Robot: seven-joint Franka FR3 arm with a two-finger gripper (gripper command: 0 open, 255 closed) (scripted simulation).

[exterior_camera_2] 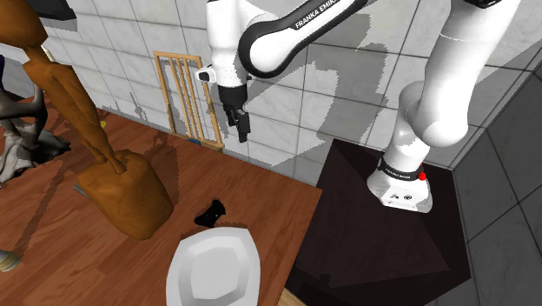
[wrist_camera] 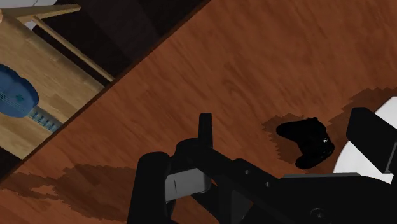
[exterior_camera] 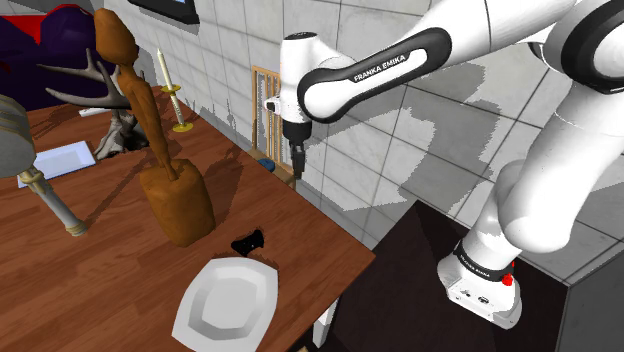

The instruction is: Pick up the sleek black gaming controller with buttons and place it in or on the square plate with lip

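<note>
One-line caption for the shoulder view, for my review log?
Open tool hangs over the wooden table, apart from the black controller lying beside the white square plate.

My shoulder camera sits high beside the stand (exterior_camera: 400, 300), looking down across the wooden table (exterior_camera: 100, 260) toward the tiled wall (exterior_camera: 400, 130). The second exterior camera looks down from much the same side, only nearer. My wrist camera hangs close over the tabletop, and all three share the corner with the white plate (exterior_camera: 228, 300) and black controller (exterior_camera: 249, 242).
</note>
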